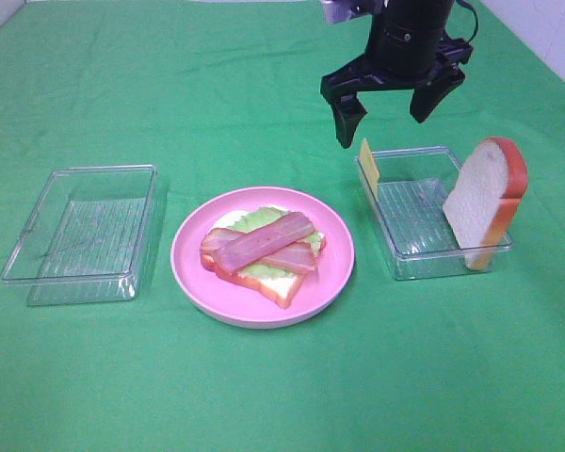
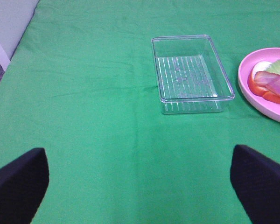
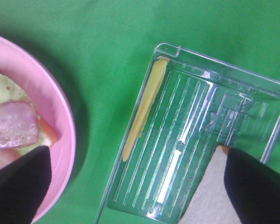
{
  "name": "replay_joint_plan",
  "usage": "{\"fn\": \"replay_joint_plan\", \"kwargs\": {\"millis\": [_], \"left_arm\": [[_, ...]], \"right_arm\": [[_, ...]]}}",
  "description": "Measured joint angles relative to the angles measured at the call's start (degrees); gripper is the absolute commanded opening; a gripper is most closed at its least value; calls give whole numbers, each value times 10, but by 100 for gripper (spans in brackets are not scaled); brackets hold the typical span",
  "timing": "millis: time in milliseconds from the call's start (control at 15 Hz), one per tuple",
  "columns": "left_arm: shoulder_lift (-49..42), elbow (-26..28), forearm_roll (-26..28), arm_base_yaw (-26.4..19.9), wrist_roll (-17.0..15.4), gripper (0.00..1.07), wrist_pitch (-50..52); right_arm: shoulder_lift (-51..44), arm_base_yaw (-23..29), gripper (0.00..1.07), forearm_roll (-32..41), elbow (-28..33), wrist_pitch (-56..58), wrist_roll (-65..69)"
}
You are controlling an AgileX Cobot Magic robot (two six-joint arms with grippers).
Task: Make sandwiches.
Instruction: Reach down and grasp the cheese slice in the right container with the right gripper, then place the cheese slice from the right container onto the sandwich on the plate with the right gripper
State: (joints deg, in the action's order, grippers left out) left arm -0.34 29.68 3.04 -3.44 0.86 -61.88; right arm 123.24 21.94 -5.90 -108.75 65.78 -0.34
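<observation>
While the right gripper [image 1: 383,127] hangs with its jaws spread: it holds nothing, and it sits above the far end of the right tray [image 1: 388,231].
Step in hand: by my reading, fetching the cheese [image 1: 367,162] for the open sandwich [image 1: 264,247].
Cheese: it stands on edge against the tray wall, just below the right gripper and nearer its plate-side finger. Its top corner shows above the rim.
Sandwich: on the pink plate [image 1: 184,264], beyond that same finger. Bread, lettuce [image 1: 259,218] and bacon strips [image 1: 273,237] are stacked, with no cheese on them yet.
Top slice: the bread slice [image 1: 485,202] leans upright in the tray's other end, past the gripper's outer finger.
Approach: come straight down so the jaws straddle the cheese across its thin faces.
Grip point: the part standing above the rim looks best, since lower down the wall blocks the plate-side finger.
Pressure: light, I judge, because so thin a square may bend or slip.
Risk: nudging the tray or tipping the cheese flat onto the ribbed floor.
Left gripper [image 2: 140,186]: jaws wide and empty, with the left tray [image 2: 191,70] well ahead of it.
</observation>
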Motion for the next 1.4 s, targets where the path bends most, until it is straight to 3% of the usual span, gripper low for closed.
{"fn": "replay_joint_plan", "kwargs": {"millis": [533,667,733,800,867,933,1000,1400], "left_arm": [[0,0,0,0,0,101,0],[0,0,0,0,0,101,0],[0,0,0,0,0,101,0],[0,0,0,0,0,101,0],[0,0,0,0,0,101,0],[0,0,0,0,0,101,0],[0,0,0,0,0,101,0],[0,0,0,0,0,101,0]], "right_arm": [[65,-7,96,15,0,-39,0],[75,-7,92,15,0,-40,3],[77,-7,83,15,0,-40,9],[80,-7,51,15,0,-40,15],[80,-7,51,15,0,-40,15],[84,-7,14,14,0,-41,27],[86,-7,0,14,0,-42,28],[84,-7,0,-9,0,-38,28]]}}
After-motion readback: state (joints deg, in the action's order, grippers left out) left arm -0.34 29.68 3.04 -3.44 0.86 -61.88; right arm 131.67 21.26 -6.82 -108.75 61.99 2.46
